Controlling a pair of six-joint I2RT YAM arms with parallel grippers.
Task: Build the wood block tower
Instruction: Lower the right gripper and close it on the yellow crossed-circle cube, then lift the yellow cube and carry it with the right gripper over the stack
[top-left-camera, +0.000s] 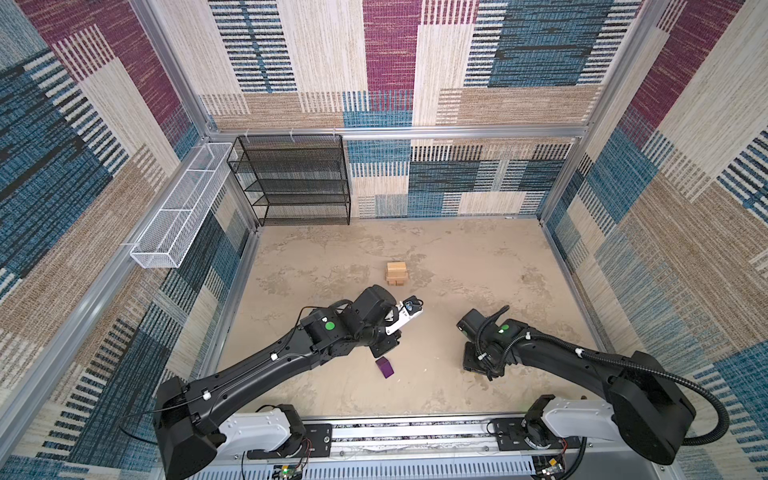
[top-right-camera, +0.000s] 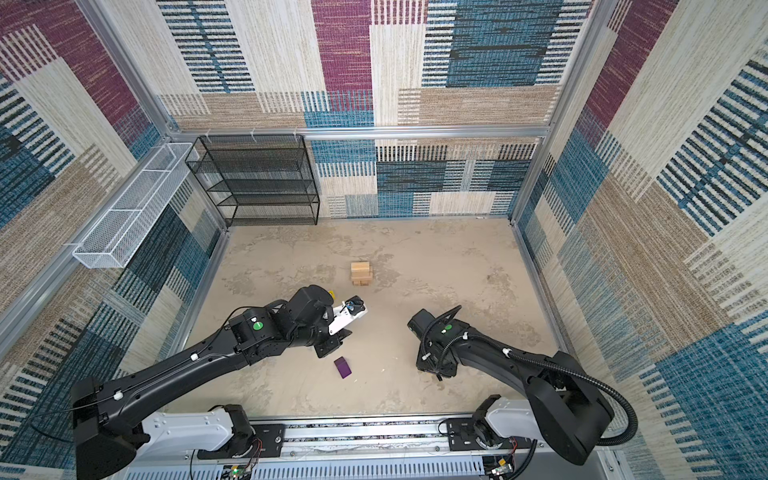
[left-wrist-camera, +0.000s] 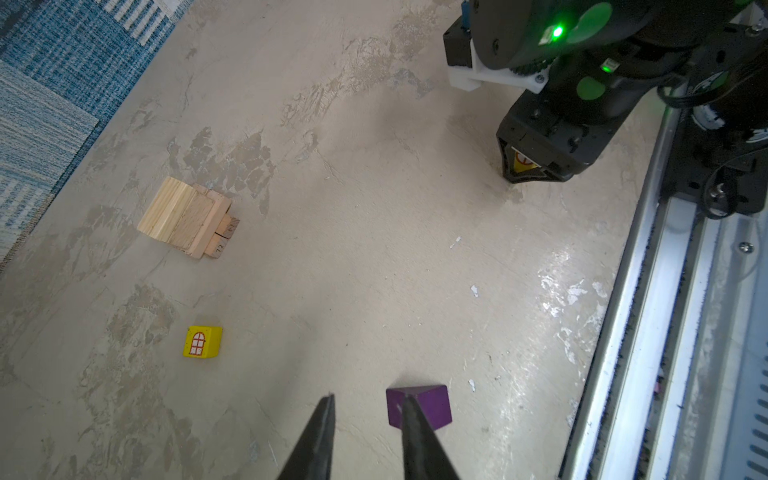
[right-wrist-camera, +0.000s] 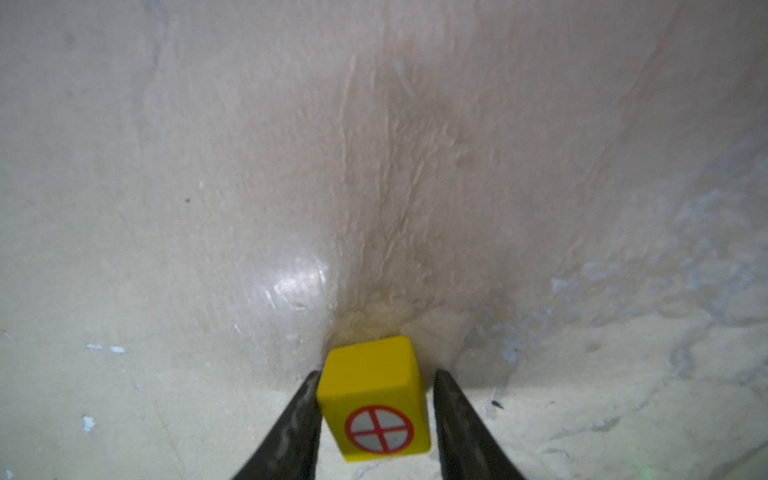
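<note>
The right hand (right-wrist-camera: 376, 374) straddled a yellow cube (right-wrist-camera: 374, 399) on the desk (right-wrist-camera: 208, 208), partly open, one finger touching and the other just clear, likely set to lift it. The left hand (left-wrist-camera: 368, 397), part open and empty, hung by the purple block (left-wrist-camera: 428, 405). In a top view the tower (top-left-camera: 395, 272) stood at that block's 12 o'clock.

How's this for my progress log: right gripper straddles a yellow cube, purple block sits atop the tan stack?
Wrong on the purple block: the left wrist view shows it lying on the table beside the left gripper, not atop the tan stack. The right gripper does straddle a yellow cube.
</note>
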